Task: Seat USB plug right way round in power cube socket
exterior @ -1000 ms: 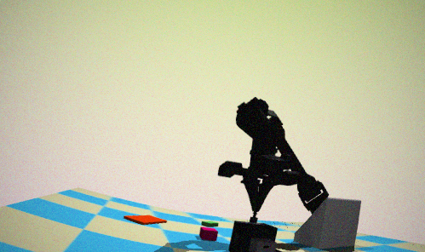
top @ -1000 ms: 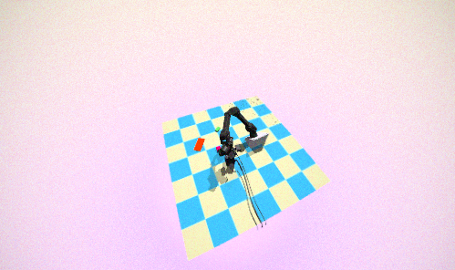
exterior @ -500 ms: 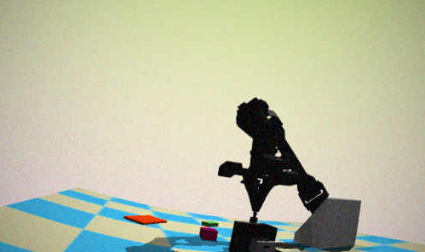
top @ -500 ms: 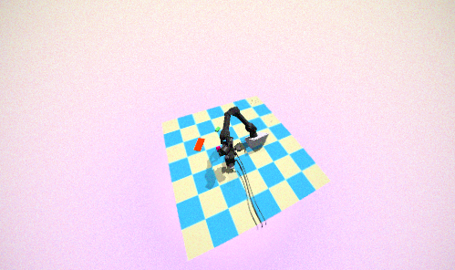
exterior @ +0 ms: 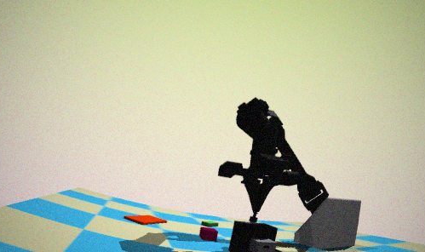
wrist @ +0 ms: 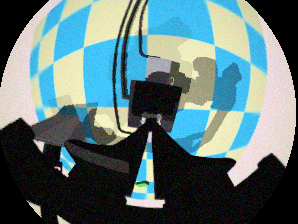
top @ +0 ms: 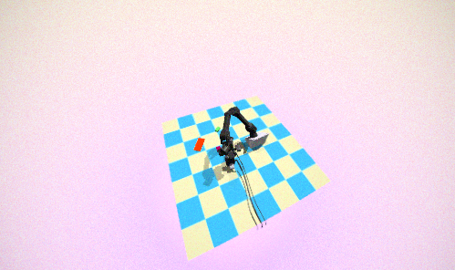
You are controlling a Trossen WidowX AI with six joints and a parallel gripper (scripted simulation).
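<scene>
The power cube [exterior: 247,238] [wrist: 156,96] is a dark box on the checkered table. My gripper [exterior: 254,214] [wrist: 151,124] points down at its top and is shut on the USB plug. The plug [exterior: 253,219] shows as a small dark piece between the fingertips and the cube's top. Small pale metal shapes show beside the tips in the wrist view. The fingers hide most of the plug and the socket, so I cannot tell how deep the plug sits or which way round it is.
A grey box [exterior: 262,245] [wrist: 159,65] stands against the cube. Dark cables [wrist: 115,75] run past it. A grey wedge [top: 257,140] [exterior: 339,223] stands by the arm's base. An orange slab [top: 199,144] [exterior: 145,220], magenta block [exterior: 209,234] and green piece [exterior: 209,224] lie on the table.
</scene>
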